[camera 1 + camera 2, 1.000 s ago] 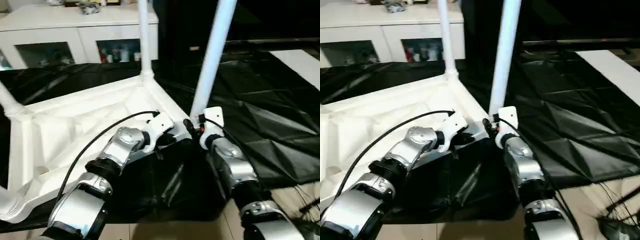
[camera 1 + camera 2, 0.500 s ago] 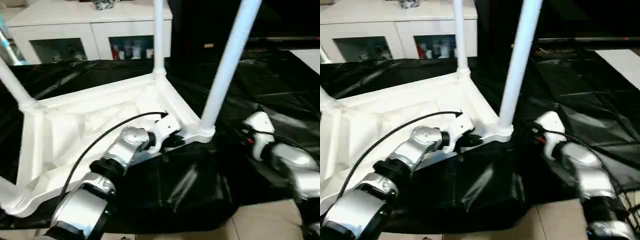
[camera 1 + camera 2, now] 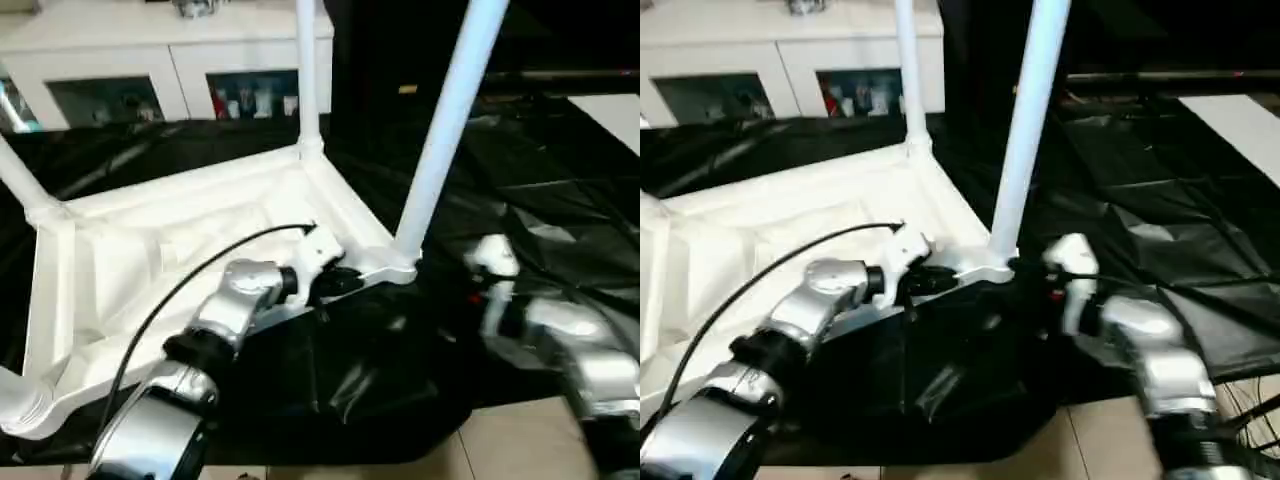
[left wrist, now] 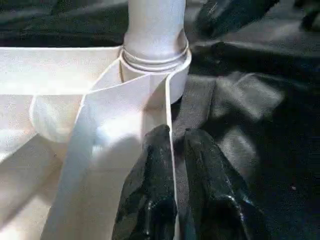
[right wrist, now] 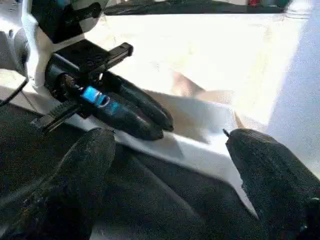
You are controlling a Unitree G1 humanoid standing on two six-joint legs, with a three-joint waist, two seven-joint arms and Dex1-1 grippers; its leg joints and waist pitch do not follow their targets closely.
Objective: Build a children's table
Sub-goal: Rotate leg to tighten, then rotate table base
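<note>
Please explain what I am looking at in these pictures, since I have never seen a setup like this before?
A humanoid robot with two silver arms is assembling a white plastic children's table, which lies upside down on a work table draped in black sheeting, its white tubular legs pointing up from the corner sockets. Two pictures come from cameras on the robot's head, looking down over its forearms; the other two come from cameras on each wrist, looking along the black fingers. The left gripper pinches the thin rim of the tabletop just beside the near corner socket. The right gripper stands open, holding nothing, facing that same corner. A white cabinet stands behind.
</note>
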